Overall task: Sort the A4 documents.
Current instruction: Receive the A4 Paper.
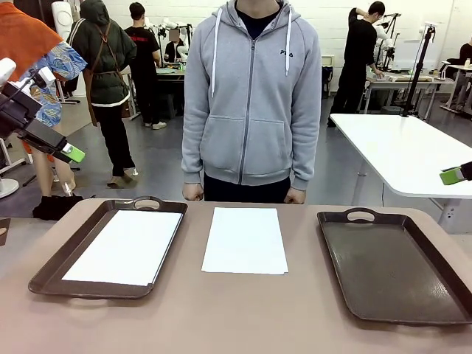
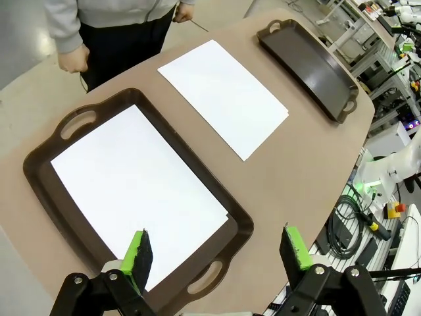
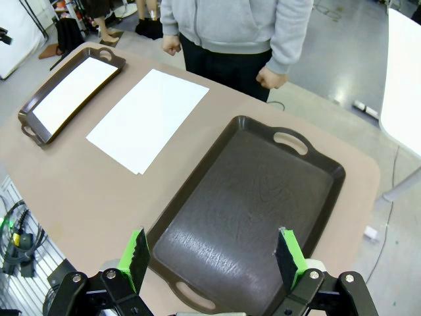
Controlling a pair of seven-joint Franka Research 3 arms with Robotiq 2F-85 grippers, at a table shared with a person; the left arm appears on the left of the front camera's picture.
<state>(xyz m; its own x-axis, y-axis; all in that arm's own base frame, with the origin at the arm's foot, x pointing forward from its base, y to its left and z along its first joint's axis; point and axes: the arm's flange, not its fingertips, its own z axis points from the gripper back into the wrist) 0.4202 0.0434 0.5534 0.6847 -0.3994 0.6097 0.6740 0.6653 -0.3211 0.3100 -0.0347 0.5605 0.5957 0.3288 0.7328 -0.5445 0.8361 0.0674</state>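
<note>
A person in a grey zip hoodie [image 1: 251,96] is standing at the far edge of the light brown tabletop [image 1: 221,317], fists hanging just at its rim. The dark brown handled left tray [image 1: 46,274] and its twin, the right tray [image 1: 391,265], are lying on it well apart. The whole dark floor of the right one is showing. Other people are standing farther back.

The left tool [image 2: 217,253] is hanging above the near end of the left tray. Its green-padded fingers [image 2: 138,253] are spreading wide, gripping and touching nothing. The right tool [image 3: 214,258] is hovering above the near end of the right tray, likewise wide apart and holding nothing.

One thin white rectangular paper sheet [image 1: 125,247] is lying flat inside the left tray, its long axis running along the tray's length, from the robot's side toward the person. A second white paper sheet [image 1: 245,240] is lying flat on the tabletop between the trays, touching neither. Its long axis is pointing the same way, with a short edge facing the person. Whether more sheets are lying beneath it I cannot tell.
</note>
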